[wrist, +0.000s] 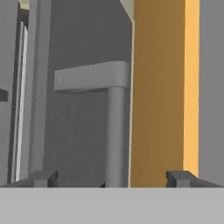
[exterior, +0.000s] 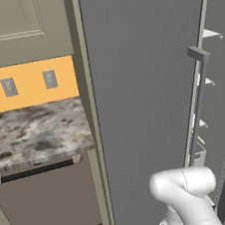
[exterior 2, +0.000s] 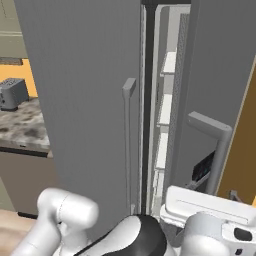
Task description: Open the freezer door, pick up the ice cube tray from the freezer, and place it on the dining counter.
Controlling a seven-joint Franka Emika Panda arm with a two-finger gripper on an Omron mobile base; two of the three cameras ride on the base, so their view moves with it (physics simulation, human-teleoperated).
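Item 1, hand (wrist: 111, 178): two dark fingertips (wrist: 43, 178) are seen at the bottom of the hand view, set wide apart, nothing gripped betw. them. The vert. bar of a grey handle (wrist: 116, 135) is framed betw. the tips; contact can't be judged.

Item 2, freezer door (exterior 2: 220, 75): brushed grey panel at right of the right base view, swung partly open. Its handle's top bracket (wrist: 89, 75) is shown in the hand view as a flat horiz. block joined to the bar. An orange wall strip (wrist: 159, 87) is seen just beyond the door edge.

Item 3, freezer (exterior 2: 165, 115): interior exposed through the gap betw. the two grey doors; light grey inside, white shelves (exterior 2: 169, 62) stacked one above another. Ice cube tray can't be made out on the shelves seen.

Item 4, second grey door (exterior: 143, 100): large panel w. a long thin bar handle (exterior 2: 129, 145), beside the gap.

Item 5, table (exterior: 37, 132): mottled marble top over beige cabinets, left of the fridge. A dark grey appliance (exterior 2: 12, 93) is set on it, nr the orange backsplash (exterior: 30, 82) w. two outlets (exterior: 50, 79). A beige upper cabinet (exterior: 12, 22) is mounted above.
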